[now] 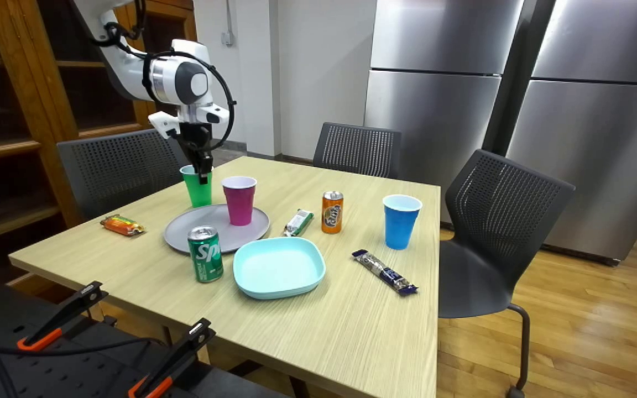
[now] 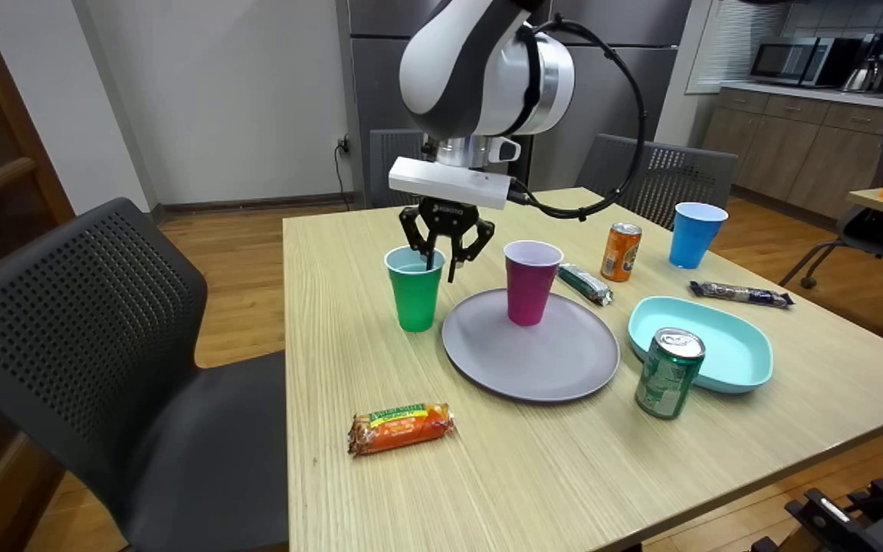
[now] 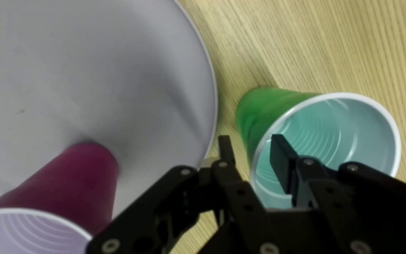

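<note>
On the pale wood bench (image 1: 365,337) before me: one green cup (image 1: 199,195), far left, black pincer (image 1: 203,176) at its rim; one grey plate (image 1: 194,224) bearing a magenta cup (image 1: 240,202); one orange-wrapped bar (image 1: 123,225), left; one Sprite can (image 1: 205,255), near side; one turquoise dish (image 1: 280,262), right of the can; one green-and-white bar (image 1: 298,222) and one Fanta can (image 1: 332,212), beyond the dish; one blue cup (image 1: 400,225), right; one navy-wrapped bar (image 1: 385,271), nearer.

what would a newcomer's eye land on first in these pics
Probably the gripper, its jaws apart astride the rim of the green cup, one inside and one outside. Next comes the magenta cup, upright on the gray plate beside it. In an exterior view, the bright blue cup stands near an edge of the table.
</note>
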Controlling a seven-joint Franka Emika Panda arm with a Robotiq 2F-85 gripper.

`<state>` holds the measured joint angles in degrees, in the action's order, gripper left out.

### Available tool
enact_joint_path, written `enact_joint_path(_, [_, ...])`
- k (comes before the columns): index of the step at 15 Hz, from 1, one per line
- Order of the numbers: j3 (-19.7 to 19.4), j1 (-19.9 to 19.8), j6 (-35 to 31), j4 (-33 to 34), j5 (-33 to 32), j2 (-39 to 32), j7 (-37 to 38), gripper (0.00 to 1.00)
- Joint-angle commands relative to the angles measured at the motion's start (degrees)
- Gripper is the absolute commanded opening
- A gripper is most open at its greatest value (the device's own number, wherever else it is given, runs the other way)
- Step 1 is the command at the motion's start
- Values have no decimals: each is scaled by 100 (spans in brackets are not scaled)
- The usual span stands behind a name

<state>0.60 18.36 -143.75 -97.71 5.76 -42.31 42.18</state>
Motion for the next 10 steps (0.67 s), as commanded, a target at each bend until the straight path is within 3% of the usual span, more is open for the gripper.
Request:
enact_joint_path(1, [-70,89,41,186,-38,-91,142,5])
enact_joint_path(2, [-66,89,39,195,-39,-98,133,0])
enact_joint_path(10, [51,88,-29,135,3,-1,-25,1])
